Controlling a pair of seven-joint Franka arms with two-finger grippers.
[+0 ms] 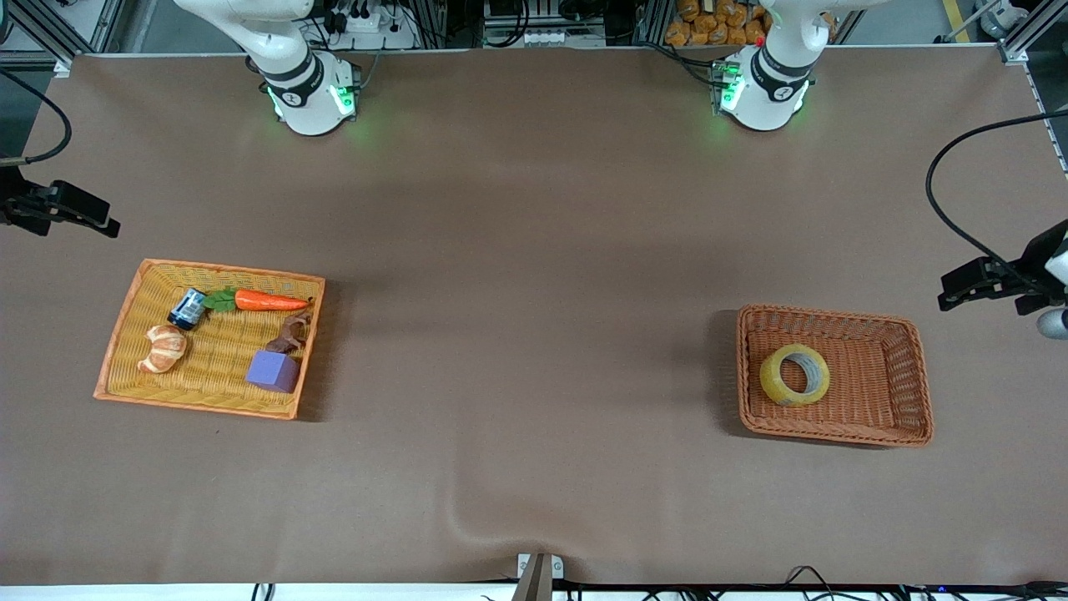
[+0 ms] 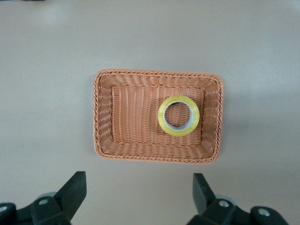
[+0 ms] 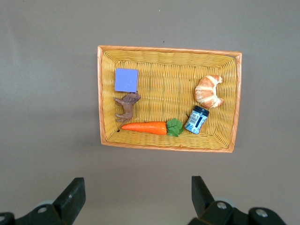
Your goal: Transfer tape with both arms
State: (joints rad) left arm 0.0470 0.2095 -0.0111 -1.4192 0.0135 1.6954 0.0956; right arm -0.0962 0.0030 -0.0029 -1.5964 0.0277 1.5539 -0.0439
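Pincers are seen spread and empty on both arms: the left pincer (image 2: pixel 138 199), its black fingers wide apart, is held high above the desk at the left arm's end, over the ground just beside the brown woven wicker basket (image 2: pixel 105 117), while the right pincer (image 3: pixel 136 199), equally spread, is held high at the right arm's end, over the ground beside the flat yellow woven tray with the orange rim (image 3: pixel 166 50). The ring-shaped roll of translucent yellowish packing tape (image 2: pixel 178 116) is found lying flat on the floor of the brown basket, close to one of its short walls, its grey core facing up and nothing touching it. In the yellow tray an orange plastic carrot with green leaves (image 3: pixel 145 127), a purple cube (image 3: pixel 126 80), a small brown animal figure (image 3: pixel 126 108), a golden croissant (image 3: pixel 208 91) and a small dark-lidded blue jar (image 3: pixel 196 120) are laid out. No step of the transfer is judged to have been made yet; the opening reach is in hand. A descent of the left pincer over the tape is called for next, with one finger inside the core and one outside the rim, or both across the ring, kept away from the basket wall. The right arm is judged to be waiting for a handover above the bare brown desk (image 1: pixel 534 334).
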